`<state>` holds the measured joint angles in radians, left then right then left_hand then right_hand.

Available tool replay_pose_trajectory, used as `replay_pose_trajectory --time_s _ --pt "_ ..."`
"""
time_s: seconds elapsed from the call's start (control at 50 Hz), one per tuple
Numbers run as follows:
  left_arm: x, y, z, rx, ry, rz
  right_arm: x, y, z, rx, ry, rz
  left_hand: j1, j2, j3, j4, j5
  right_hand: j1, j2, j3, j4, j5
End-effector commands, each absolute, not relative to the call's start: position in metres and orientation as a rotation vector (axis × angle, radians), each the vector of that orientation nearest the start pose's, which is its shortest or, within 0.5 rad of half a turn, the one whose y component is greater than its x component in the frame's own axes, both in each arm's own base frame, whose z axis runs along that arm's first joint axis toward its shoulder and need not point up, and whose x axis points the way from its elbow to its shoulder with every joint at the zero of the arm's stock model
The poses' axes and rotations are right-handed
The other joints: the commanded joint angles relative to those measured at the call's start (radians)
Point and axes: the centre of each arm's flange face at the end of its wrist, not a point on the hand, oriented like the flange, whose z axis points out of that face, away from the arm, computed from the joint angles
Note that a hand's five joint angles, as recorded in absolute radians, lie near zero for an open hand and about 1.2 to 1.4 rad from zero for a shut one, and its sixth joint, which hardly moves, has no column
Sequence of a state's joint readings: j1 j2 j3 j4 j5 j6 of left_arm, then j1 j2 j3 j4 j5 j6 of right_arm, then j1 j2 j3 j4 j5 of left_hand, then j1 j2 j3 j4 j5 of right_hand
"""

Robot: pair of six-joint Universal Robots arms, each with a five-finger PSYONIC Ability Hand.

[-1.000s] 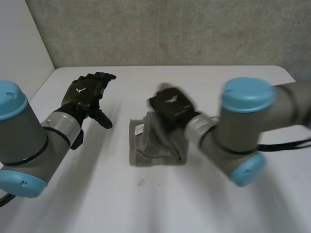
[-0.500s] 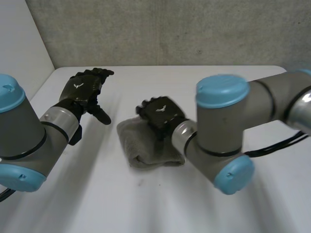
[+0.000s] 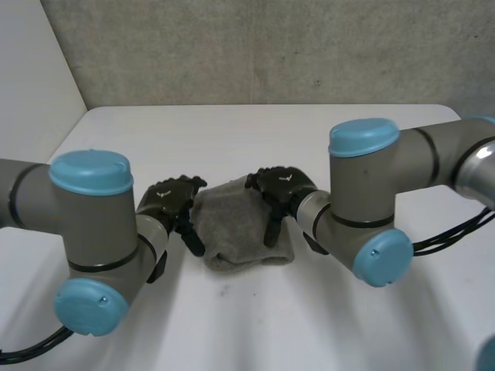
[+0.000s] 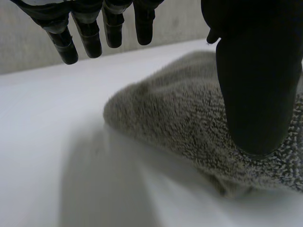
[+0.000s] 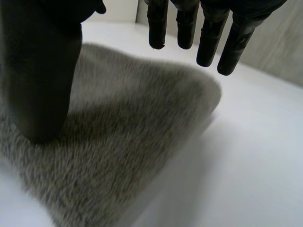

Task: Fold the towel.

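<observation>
Now the towel [image 3: 244, 228] lies as a small folded bundle on the table [image 3: 232, 131]. To finish the fold well, I think both hands should press it flat evenly, without dragging it. The left hand [image 3: 172, 201] is at the towel's left edge and the right hand [image 3: 280, 185] at its right edge. Both have straight, released fingers and thumbs low at the cloth, grasping nothing.
</observation>
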<state>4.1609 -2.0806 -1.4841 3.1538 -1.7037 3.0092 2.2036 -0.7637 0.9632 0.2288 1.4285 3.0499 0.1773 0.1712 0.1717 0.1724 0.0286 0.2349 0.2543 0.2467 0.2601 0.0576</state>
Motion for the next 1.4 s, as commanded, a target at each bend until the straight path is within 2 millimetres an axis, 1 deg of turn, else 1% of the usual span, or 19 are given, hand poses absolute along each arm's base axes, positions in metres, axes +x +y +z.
replay_pose_trajectory --time_s 0.02,0.22,0.4,0.52,0.62,0.72,0.78,0.82,0.84,0.88,0.9,0.94,0.96,0.98,1.0,1.04,1.1,1.2,1.4 --pt "-0.295 -0.250 0.145 0.492 2.842 -1.775 0.378 -0.267 0.144 -0.956 2.207 -1.352 0.013 0.019 0.018 0.018 -0.013 -0.060 -0.080 -0.072 -0.086 -0.058" --pt "-0.300 -0.256 0.131 0.509 2.850 -1.751 0.357 -0.287 0.142 -0.981 2.328 -1.476 0.010 0.016 0.015 0.015 -0.016 -0.060 -0.080 -0.072 -0.086 -0.058" --pt "-0.316 -0.260 0.119 0.553 2.840 -1.804 0.347 -0.286 0.136 -0.967 2.358 -1.456 0.013 0.019 0.018 0.018 -0.013 -0.060 -0.080 -0.072 -0.086 -0.058" --pt "-0.320 -0.264 0.119 0.585 2.811 -1.830 0.340 -0.288 0.132 -0.950 2.366 -1.461 0.013 0.019 0.018 0.018 -0.013 -0.060 -0.080 -0.072 -0.086 -0.058" --pt "-0.322 -0.267 0.130 0.613 2.763 -1.872 0.341 -0.288 0.142 -0.939 2.335 -1.494 0.010 0.016 0.015 0.015 -0.016 -0.060 -0.080 -0.072 -0.086 -0.058" --pt "-0.321 -0.266 0.172 0.588 2.697 -2.025 0.342 -0.288 0.162 -0.929 2.280 -1.543 0.004 0.010 0.010 0.009 -0.022 -0.060 -0.080 -0.072 -0.086 -0.058" --pt "-0.321 -0.265 0.185 0.580 2.674 -2.071 0.342 -0.287 0.182 -0.913 2.241 -1.598 0.001 0.007 0.007 0.006 -0.025 -0.060 -0.080 -0.072 -0.086 -0.058" --pt "-0.317 -0.263 0.219 0.551 2.609 -2.194 0.339 -0.285 0.212 -0.886 2.187 -1.678 0.001 0.007 0.007 0.006 -0.025 -0.060 -0.080 -0.072 -0.086 -0.058" --pt "-0.317 -0.263 0.219 0.551 2.609 -2.195 0.339 -0.285 0.212 -0.886 2.187 -1.679 0.001 0.007 0.007 0.006 -0.025 -0.060 -0.080 -0.072 -0.086 -0.058" --pt "-0.311 -0.260 0.253 0.518 2.539 -2.305 0.334 -0.279 0.245 -0.859 2.117 -1.757 0.001 0.007 0.007 0.006 -0.025 -0.060 -0.080 -0.072 -0.086 -0.058" --pt "-0.311 -0.260 0.253 0.518 2.539 -2.306 0.334 -0.279 0.245 -0.858 2.117 -1.757 0.001 0.007 0.007 0.006 -0.025 -0.060 -0.080 -0.072 -0.086 -0.058" --pt "-0.302 -0.254 0.289 0.476 2.475 -2.398 0.328 -0.279 0.259 -0.838 2.093 -1.797 -0.002 0.004 0.004 0.003 -0.028 -0.060 -0.080 -0.072 -0.086 -0.058" --pt "-0.302 -0.254 0.289 0.476 2.475 -2.399 0.320 -0.279 0.273 -0.808 2.078 -1.836 -0.002 0.004 0.004 0.003 -0.028 -0.060 -0.080 -0.072 -0.086 -0.058" --pt "-0.295 -0.253 0.308 0.442 2.439 -2.441 0.312 -0.279 0.284 -0.782 2.066 -1.868 -0.002 0.004 0.004 0.003 -0.028 -0.060 -0.080 -0.072 -0.086 -0.058" --pt "-0.295 -0.253 0.308 0.442 2.438 -2.441 0.312 -0.279 0.284 -0.782 2.066 -1.868 -0.002 0.004 0.004 0.003 -0.028 -0.060 -0.080 -0.072 -0.086 -0.058" --pt "-0.275 -0.254 0.338 0.364 2.376 -2.477 0.299 -0.277 0.302 -0.738 2.052 -1.921 -0.002 0.004 0.004 0.003 -0.028 -0.060 -0.080 -0.072 -0.086 -0.058" --pt "-0.258 -0.255 0.354 0.313 2.360 -2.457 0.292 -0.276 0.309 -0.716 2.054 -1.944 -0.002 0.004 0.004 0.003 -0.028 -0.060 -0.080 -0.072 -0.086 -0.058" --pt "-0.247 -0.251 0.359 0.295 2.410 -2.366 0.262 -0.279 0.331 -0.606 2.072 -2.032 -0.002 0.004 0.004 0.003 -0.028 -0.060 -0.080 -0.072 -0.086 -0.058" --pt "-0.230 -0.255 0.363 0.243 2.467 -2.247 0.239 -0.274 0.334 -0.515 2.117 -2.046 0.001 0.007 0.007 0.006 -0.025 -0.060 -0.080 -0.072 -0.086 -0.058"
